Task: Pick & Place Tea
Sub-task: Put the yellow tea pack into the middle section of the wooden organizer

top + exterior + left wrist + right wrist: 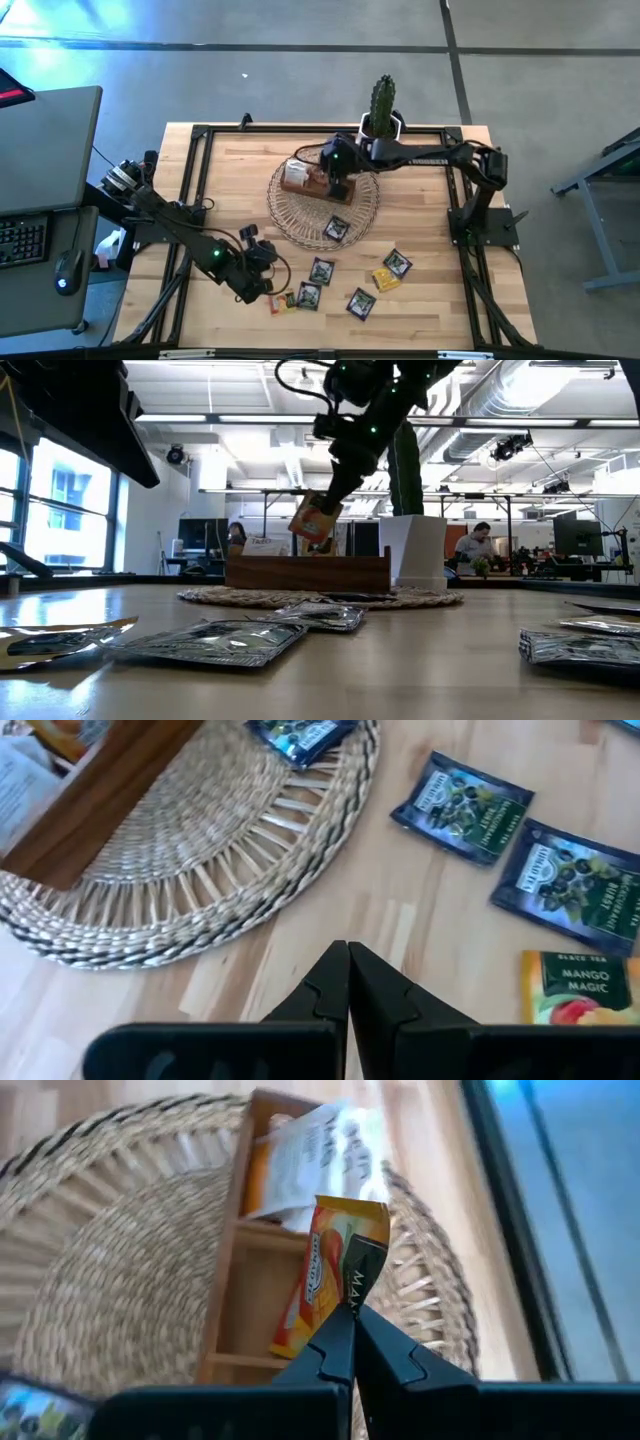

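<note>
My right gripper is shut on an orange tea packet above the brown wooden box. The box stands on the round wicker basket. It holds white and orange packets in its far compartment. My left gripper is shut on nothing, above bare table just off the basket's near-left rim. Several tea packets lie flat on the table nearby: dark ones and an orange one. One dark packet lies on the basket. My right gripper pinches the orange packet by its upper edge between the two fingertips; the foil is creased where they meet. The fingers slant down from the table's right side. In the low view the packet hangs tilted just above the box, lifted clear.
A potted cactus stands at the table's far edge behind the basket. More packets lie near the front edge and right of centre. A black frame runs round the tabletop.
</note>
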